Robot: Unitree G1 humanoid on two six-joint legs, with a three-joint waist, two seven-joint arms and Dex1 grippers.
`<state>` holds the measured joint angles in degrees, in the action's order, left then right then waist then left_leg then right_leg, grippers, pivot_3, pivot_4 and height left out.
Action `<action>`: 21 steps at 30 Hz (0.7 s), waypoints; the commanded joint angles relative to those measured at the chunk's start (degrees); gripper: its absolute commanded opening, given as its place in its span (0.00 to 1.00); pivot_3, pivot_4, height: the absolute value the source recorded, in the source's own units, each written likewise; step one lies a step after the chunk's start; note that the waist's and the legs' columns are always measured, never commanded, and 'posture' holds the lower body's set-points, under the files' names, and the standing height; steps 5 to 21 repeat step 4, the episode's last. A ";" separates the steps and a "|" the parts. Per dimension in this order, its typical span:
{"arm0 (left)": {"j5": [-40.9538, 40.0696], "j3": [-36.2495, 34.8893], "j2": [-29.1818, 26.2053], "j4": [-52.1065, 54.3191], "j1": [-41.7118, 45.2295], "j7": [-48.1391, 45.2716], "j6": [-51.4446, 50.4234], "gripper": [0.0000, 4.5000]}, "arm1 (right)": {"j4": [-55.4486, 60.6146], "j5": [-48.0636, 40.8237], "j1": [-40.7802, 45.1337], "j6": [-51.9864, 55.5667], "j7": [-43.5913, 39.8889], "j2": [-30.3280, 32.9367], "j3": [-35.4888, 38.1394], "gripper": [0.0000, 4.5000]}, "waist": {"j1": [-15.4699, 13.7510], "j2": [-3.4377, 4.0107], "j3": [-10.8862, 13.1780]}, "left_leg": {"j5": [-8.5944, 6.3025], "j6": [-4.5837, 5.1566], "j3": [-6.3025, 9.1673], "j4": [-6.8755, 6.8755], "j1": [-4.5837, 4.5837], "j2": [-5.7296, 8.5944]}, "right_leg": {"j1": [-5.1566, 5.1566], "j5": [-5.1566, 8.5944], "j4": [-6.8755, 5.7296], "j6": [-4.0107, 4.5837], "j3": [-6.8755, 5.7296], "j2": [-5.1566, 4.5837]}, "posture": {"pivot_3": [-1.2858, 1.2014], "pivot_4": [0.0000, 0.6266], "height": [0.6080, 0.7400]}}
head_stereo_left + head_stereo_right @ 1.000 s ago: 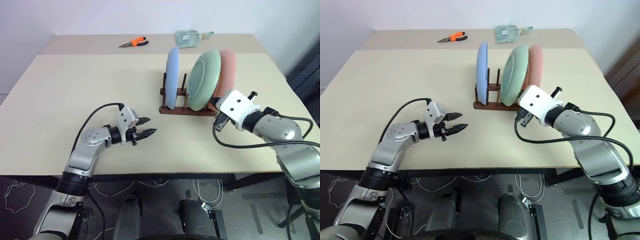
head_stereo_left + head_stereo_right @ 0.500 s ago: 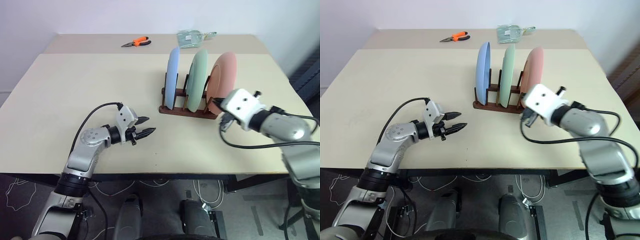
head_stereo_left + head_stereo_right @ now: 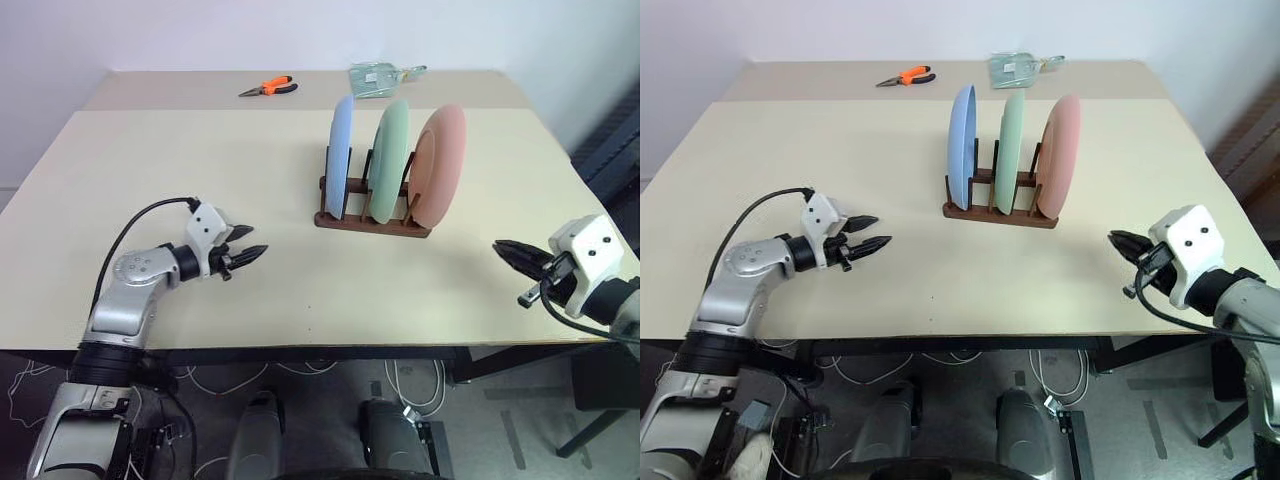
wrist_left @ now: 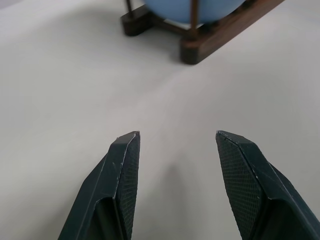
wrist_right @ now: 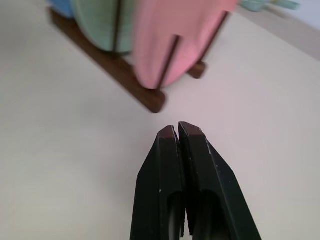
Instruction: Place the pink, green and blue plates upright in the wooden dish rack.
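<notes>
The wooden dish rack (image 3: 370, 215) sits on the tan table (image 3: 200, 160), right of centre toward the far side. All three plates stand upright in it between the pegs, side by side: blue plate (image 3: 341, 157) on the left, green plate (image 3: 389, 160) in the middle, pink plate (image 3: 440, 166) on the right. The plates are apart from one another, each on edge in its own slot. Left gripper (image 3: 251, 256) hovers low over the table near the front left, well apart from the rack, pointing toward it; jaws spread, nothing between them. Right gripper (image 3: 505, 249) sits over the front right of the table, near the rack's right end but clear of it; jaws pressed together, empty. Orange pliers (image 3: 267, 87) and a clear packet (image 3: 380, 75) lie at the far edge of the table.
</notes>
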<state>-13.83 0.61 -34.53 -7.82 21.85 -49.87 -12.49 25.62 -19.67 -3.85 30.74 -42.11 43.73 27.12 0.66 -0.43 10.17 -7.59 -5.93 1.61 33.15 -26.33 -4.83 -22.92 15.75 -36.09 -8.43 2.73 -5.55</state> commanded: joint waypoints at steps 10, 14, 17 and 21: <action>-0.53 -2.90 -0.51 3.66 -3.07 1.75 0.49 0.54 | -9.10 3.48 4.87 -8.45 2.06 -1.43 -4.82 0.02 | 0.15 -0.01 0.00 | 0.00 0.00 0.00 -0.02 0.01 0.00 | -0.01 0.00 -0.01 -0.01 0.00 0.00 | 0.52 0.24 1.00; -0.53 -2.90 -0.51 3.66 -3.07 1.75 0.49 0.54 | -9.10 3.48 4.87 -8.45 2.06 -1.43 -4.82 0.02 | 0.15 -0.01 0.00 | 0.00 0.00 0.00 -0.02 0.01 0.00 | -0.01 0.00 -0.01 -0.01 0.00 0.00 | 0.52 0.24 1.00; -0.53 -2.90 -0.51 3.66 -3.07 1.75 0.49 0.54 | -9.10 3.48 4.87 -8.45 2.06 -1.43 -4.82 0.02 | 0.15 -0.01 0.00 | 0.00 0.00 0.00 -0.02 0.01 0.00 | -0.01 0.00 -0.01 -0.01 0.00 0.00 | 0.52 0.24 1.00; -0.53 -2.90 -0.51 3.66 -3.07 1.75 0.49 0.54 | -9.10 3.48 4.87 -8.45 2.06 -1.43 -4.82 0.02 | 0.15 -0.01 0.00 | 0.00 0.00 0.00 -0.02 0.01 0.00 | -0.01 0.00 -0.01 -0.01 0.00 0.00 | 0.52 0.24 1.00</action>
